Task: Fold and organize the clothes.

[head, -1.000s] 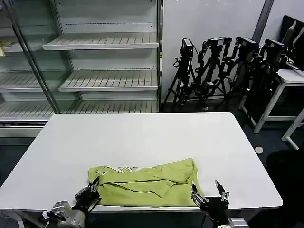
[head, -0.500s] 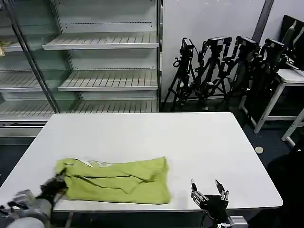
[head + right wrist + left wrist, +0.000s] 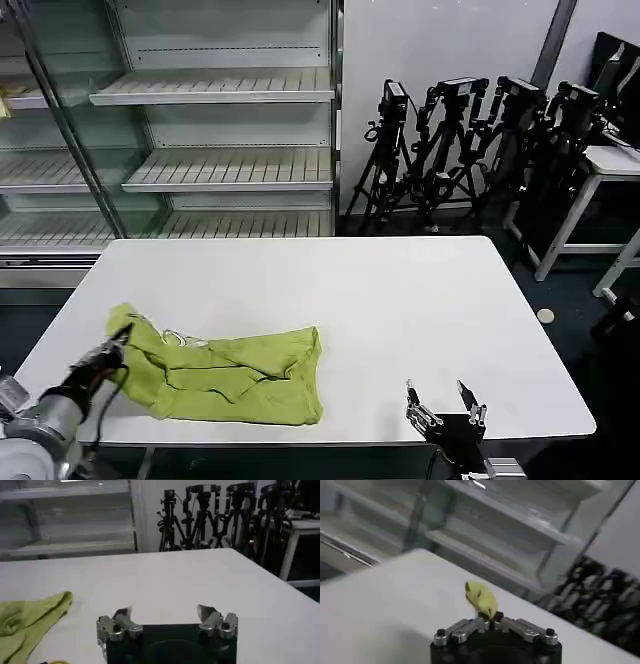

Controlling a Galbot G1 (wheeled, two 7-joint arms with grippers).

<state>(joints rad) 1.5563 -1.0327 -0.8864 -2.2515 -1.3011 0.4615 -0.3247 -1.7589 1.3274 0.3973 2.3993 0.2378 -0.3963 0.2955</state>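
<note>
T-shirt [image 3: 225, 375]: lime yellow-green, bunched and loosely folded lengthwise, with creases and overlapping layers. It is laid on the white table [image 3: 380, 300], in the near left part of the top, close to the near edge. A small patch of white print is seen at its far edge, toward the left end. The left end is lifted and drawn up to a point; the right end lies flat with a roughly straight edge. In the right wrist view the right end of the T-shirt [image 3: 30, 617] is seen lying on the table [image 3: 200, 580], well apart from that gripper.

Left gripper [image 3: 118, 345]: placed at the near left corner of the table, at the raised left end of the T-shirt. Its fingers are closed on a fold of the cloth; in the left wrist view a small tuft of yellow-green fabric [image 3: 481, 599] is seen pinched between the closed fingertips of the gripper [image 3: 492, 616].

Right gripper [image 3: 445, 405]: held just off the near edge of the table, toward the right, apart from the T-shirt. Its fingers [image 3: 207, 614] are spread wide, with nothing between them.

Surroundings: white empty shelves [image 3: 215, 130] are stood behind the table at the left; a group of black tripods [image 3: 470, 140] is stood against the wall at the right.
</note>
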